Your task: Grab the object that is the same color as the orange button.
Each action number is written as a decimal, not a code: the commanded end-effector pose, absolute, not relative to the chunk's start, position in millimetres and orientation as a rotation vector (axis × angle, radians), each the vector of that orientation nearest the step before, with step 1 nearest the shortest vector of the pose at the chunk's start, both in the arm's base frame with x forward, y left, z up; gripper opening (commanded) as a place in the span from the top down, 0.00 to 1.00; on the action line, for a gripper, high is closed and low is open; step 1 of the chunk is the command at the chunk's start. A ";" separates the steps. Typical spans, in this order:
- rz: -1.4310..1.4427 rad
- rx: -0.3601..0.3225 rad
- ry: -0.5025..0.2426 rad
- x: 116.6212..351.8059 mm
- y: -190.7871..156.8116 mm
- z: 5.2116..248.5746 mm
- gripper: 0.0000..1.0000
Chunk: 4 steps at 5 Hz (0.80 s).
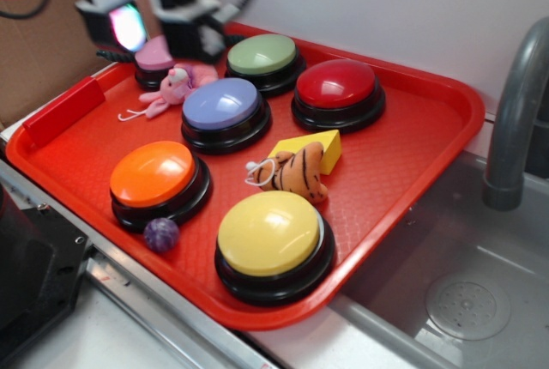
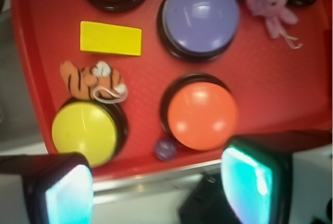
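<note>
Exterior view: gripper up at the tray's far-left corner, over the pink button and pink plush bunny, blurred. Wrist view shows its fingers spread wide, gripping nothing. Plush tiger lies mid-tray, touching the yellow wedge block, just behind the yellow button. Orange button sits front-left, small purple ball beside it.

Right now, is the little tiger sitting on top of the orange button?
No, the little tiger lies on the red tray between the yellow block and the yellow button, apart from the orange button.
</note>
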State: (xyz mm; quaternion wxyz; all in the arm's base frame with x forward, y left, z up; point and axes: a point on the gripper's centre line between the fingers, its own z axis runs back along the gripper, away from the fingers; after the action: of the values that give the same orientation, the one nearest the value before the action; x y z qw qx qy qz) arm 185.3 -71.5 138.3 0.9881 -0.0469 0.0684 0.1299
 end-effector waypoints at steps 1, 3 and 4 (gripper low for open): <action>0.343 -0.119 0.211 213.8 -95.1 92.5 0.00; 0.422 -0.202 0.246 231.6 -113.0 52.0 0.00; 0.418 -0.241 0.278 234.7 -112.7 43.8 0.00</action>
State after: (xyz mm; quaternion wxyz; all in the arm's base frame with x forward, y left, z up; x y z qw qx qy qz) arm 228.3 -114.7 37.8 0.9602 -0.1095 0.1556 0.2044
